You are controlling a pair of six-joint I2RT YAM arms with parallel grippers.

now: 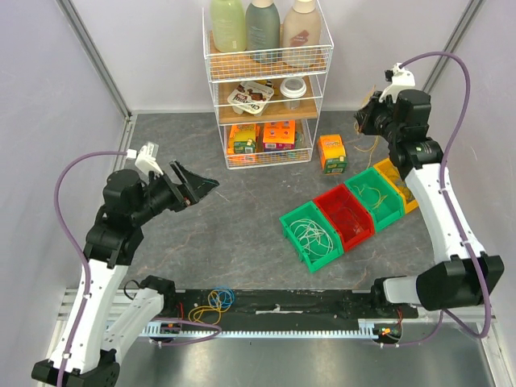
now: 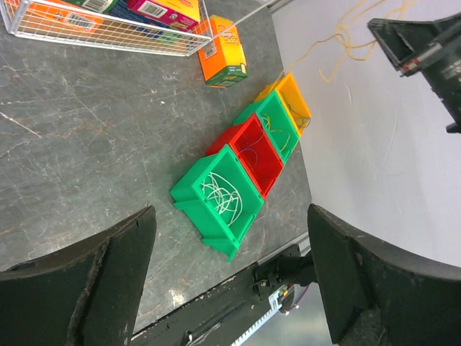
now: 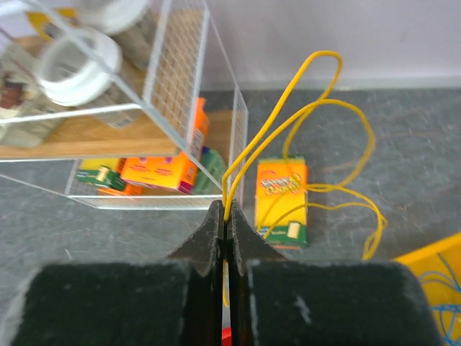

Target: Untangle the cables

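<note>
Right gripper [image 3: 225,216] jaws are clamping tight on a yellow cable [image 3: 311,108], no gap showing. The cable is looping up from the tips and trailing down beside an orange box [image 3: 277,189] on the tabletop [image 3: 403,144], near the wire rack [image 3: 173,86]. Left gripper [image 2: 230,238] jaws are standing wide apart, gripping nothing, hovering over the tabletop. White cables [image 2: 222,196] are lying in the nearest green bin [image 2: 191,191], next to a red bin [image 2: 263,162]. A small yellow-blue tangle [image 1: 216,301] is sitting at the tabletop's near edge.

Grey table [image 1: 242,214] with wire rack [image 1: 266,58], orange box [image 1: 331,153], four-bin row [image 1: 359,236], cables [image 1: 216,303] at near edge.
</note>
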